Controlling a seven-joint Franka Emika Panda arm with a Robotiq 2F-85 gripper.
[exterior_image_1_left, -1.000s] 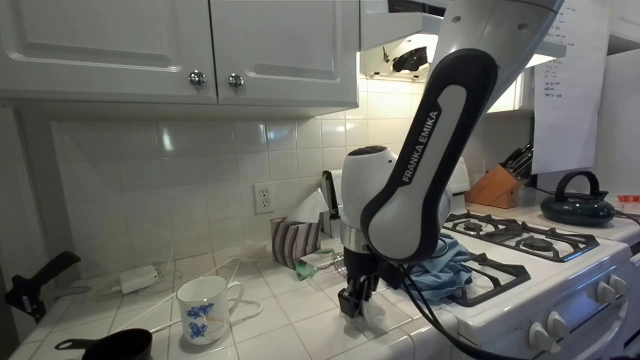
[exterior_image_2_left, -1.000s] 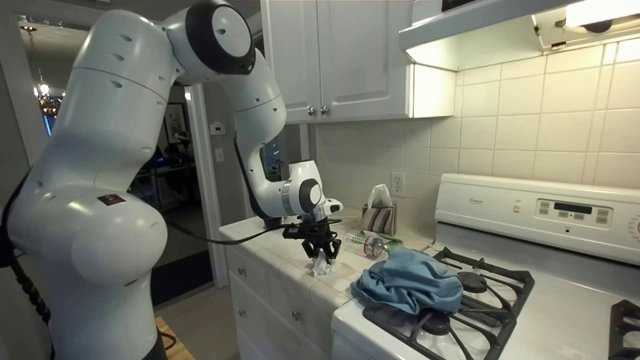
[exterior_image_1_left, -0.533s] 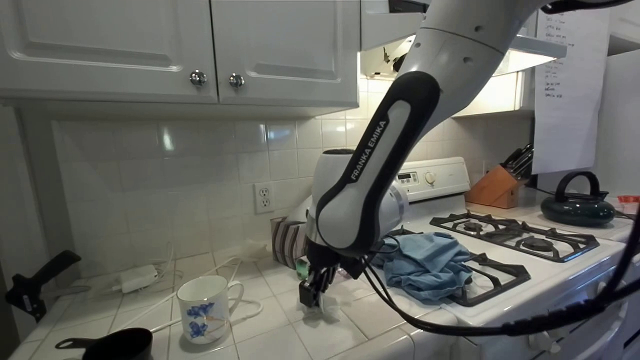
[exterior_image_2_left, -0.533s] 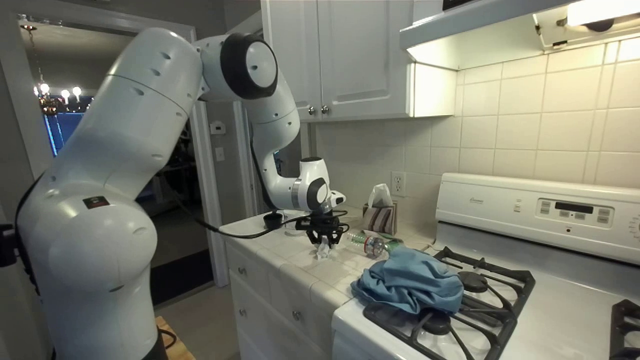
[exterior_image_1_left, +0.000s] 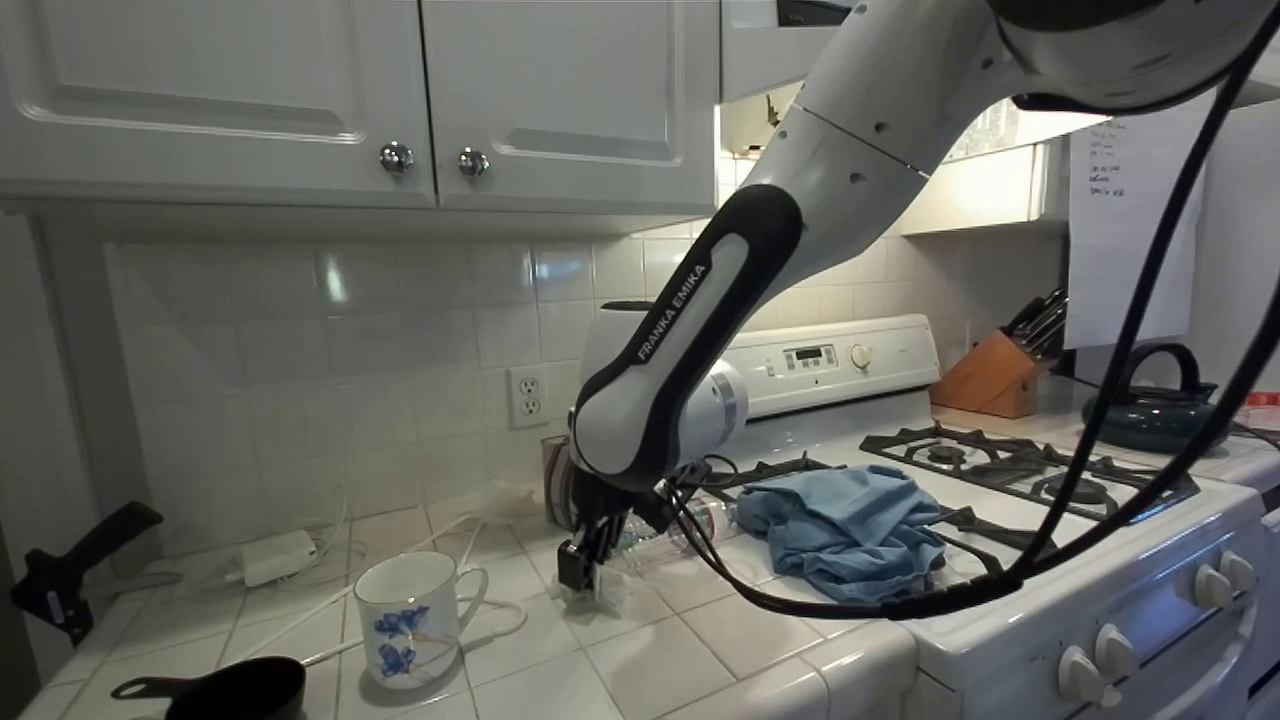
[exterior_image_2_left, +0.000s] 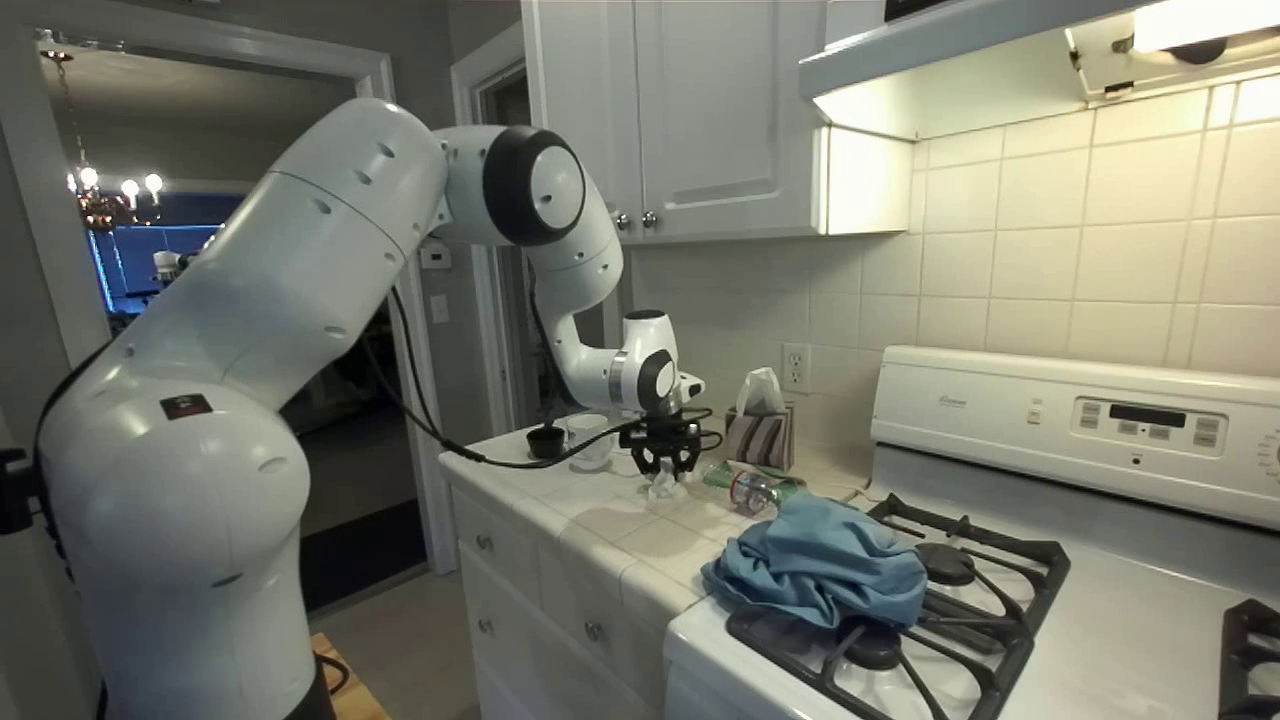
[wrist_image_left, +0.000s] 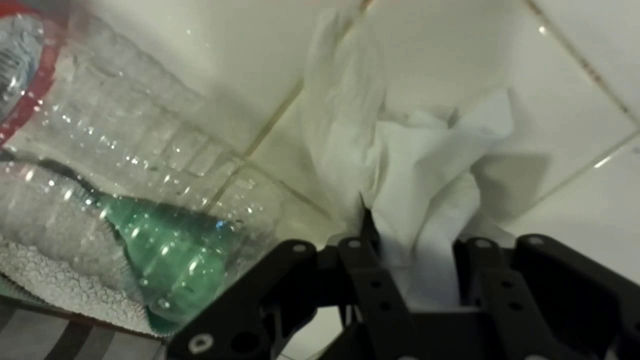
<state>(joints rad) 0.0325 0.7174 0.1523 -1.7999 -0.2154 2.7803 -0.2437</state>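
Note:
My gripper (exterior_image_1_left: 585, 570) is shut on a crumpled white tissue (exterior_image_1_left: 608, 596) at the surface of the white tiled counter (exterior_image_1_left: 660, 670). The gripper also shows in an exterior view (exterior_image_2_left: 668, 462), with the tissue (exterior_image_2_left: 665, 488) under its fingertips. In the wrist view, the tissue (wrist_image_left: 405, 160) comes out between the two black fingers (wrist_image_left: 415, 255) and spreads on the tiles. A clear plastic bottle with a green part (wrist_image_left: 150, 165) lies beside the gripper, apart from it. A striped tissue box (exterior_image_2_left: 760, 440) stands behind the bottle, partly hidden by the arm in an exterior view (exterior_image_1_left: 556, 480).
A white mug with blue flowers (exterior_image_1_left: 408, 625) and a small black pan (exterior_image_1_left: 240, 690) stand near the gripper. A white cable and adapter (exterior_image_1_left: 277, 558) lie behind them. A blue cloth (exterior_image_2_left: 820, 565) lies on the stove (exterior_image_2_left: 1130, 640). The arm's black cables hang over the counter edge.
The gripper, with the tissue in it, has moved along the counter away from the stove and closer to the mug. The bottle, cloth and mug stay in place.

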